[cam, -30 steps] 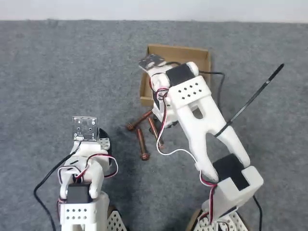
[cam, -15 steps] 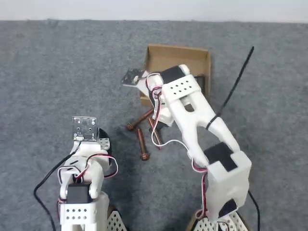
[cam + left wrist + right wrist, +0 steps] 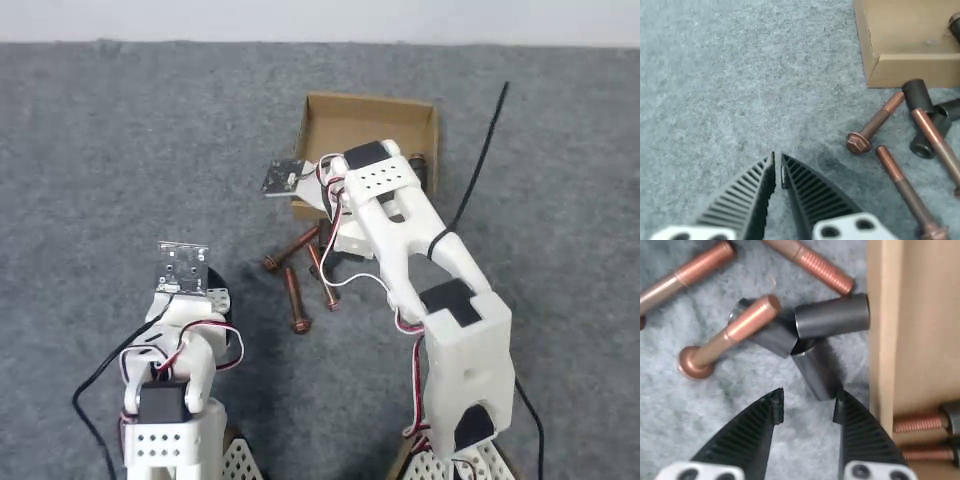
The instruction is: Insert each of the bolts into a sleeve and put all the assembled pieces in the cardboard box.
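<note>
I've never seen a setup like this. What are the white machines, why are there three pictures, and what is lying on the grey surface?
These are two small white robot arms, each ending in a two-fingered gripper. One picture looks down over the whole table. The other two come from small cameras on the arms' wrists, so you see the black ribbed fingers up close. On the grey carpet lie loose copper-coloured bolts and short dark sleeves, next to an open cardboard box. The box holds what look like two sleeved bolts. The left gripper is shut, holds nothing, and is off to the side of the parts. The right gripper is open just above a sleeve by the box wall, also holding nothing.
</note>
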